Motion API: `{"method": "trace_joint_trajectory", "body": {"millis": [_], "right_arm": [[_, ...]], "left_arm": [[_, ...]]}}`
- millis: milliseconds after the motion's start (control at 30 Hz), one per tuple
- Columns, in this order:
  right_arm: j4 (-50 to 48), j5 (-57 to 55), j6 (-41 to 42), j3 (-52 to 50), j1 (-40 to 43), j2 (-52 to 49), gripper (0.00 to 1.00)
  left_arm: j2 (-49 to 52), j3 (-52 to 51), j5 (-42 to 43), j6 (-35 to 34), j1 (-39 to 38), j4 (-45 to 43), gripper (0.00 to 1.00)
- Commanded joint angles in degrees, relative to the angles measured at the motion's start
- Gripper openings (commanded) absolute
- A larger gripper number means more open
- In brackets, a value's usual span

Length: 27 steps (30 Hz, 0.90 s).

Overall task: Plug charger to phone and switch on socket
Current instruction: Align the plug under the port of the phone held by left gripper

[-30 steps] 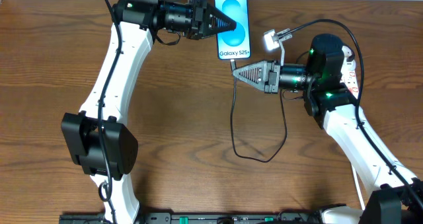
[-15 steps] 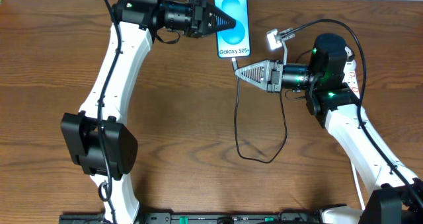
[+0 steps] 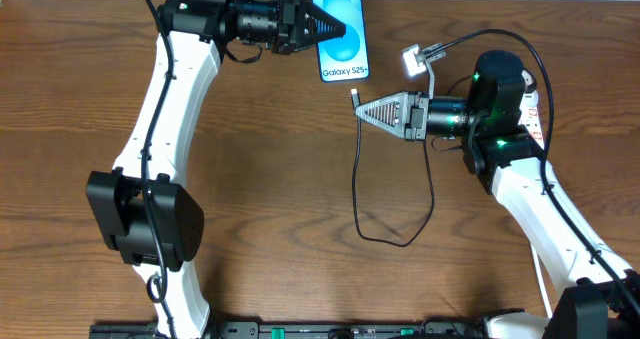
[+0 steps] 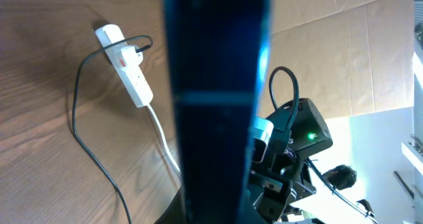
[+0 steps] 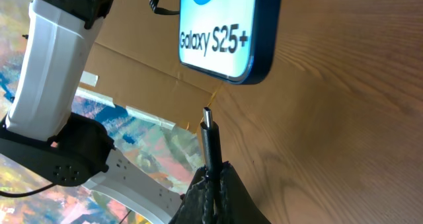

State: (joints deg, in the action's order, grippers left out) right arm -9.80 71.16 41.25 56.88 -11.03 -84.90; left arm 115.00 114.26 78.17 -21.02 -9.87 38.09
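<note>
My left gripper point(image 3: 332, 27) is shut on the phone point(image 3: 341, 41) and holds it at the table's far edge, screen up, "Galaxy S25+" end toward the right arm. In the left wrist view the phone point(image 4: 218, 98) is a dark edge-on band. My right gripper point(image 3: 366, 109) is shut on the charger point(image 3: 356, 169) just behind its metal-tipped plug point(image 3: 355, 96). The plug point(image 5: 207, 118) points at the phone's point(image 5: 225, 32) bottom edge, a short gap below it. The white socket point(image 4: 129, 69) lies on the table; in the overhead view the socket point(image 3: 537, 107) is mostly hidden by the right arm.
The black cable hangs from the plug, loops across the table middle point(image 3: 392, 241) and runs back up to the socket. Cardboard walls stand beyond the table's left and right sides. The socket's white cord point(image 4: 165, 145) trails toward the front.
My left gripper has carried the phone left and farther back, away from the plug. A gap has opened between the plug and the phone's bottom edge. The right gripper shifted slightly right.
</note>
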Motion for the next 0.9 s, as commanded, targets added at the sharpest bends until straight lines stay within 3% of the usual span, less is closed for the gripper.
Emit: {"method": "trace_joint_trajectory", "body": {"millis": [0,867], "right_arm": [[0.0,-0.2,0.5,0.8,0.1,1.0,0.01],[-4.6,-3.5,7.0,0.8,-1.8,1.0,0.01]], "left_arm": [[-0.2,1.2,4.0,-0.7,0.0,-0.5,0.07],[-0.2,1.2,5.6,-0.7,-0.8,-0.9,0.07]]}}
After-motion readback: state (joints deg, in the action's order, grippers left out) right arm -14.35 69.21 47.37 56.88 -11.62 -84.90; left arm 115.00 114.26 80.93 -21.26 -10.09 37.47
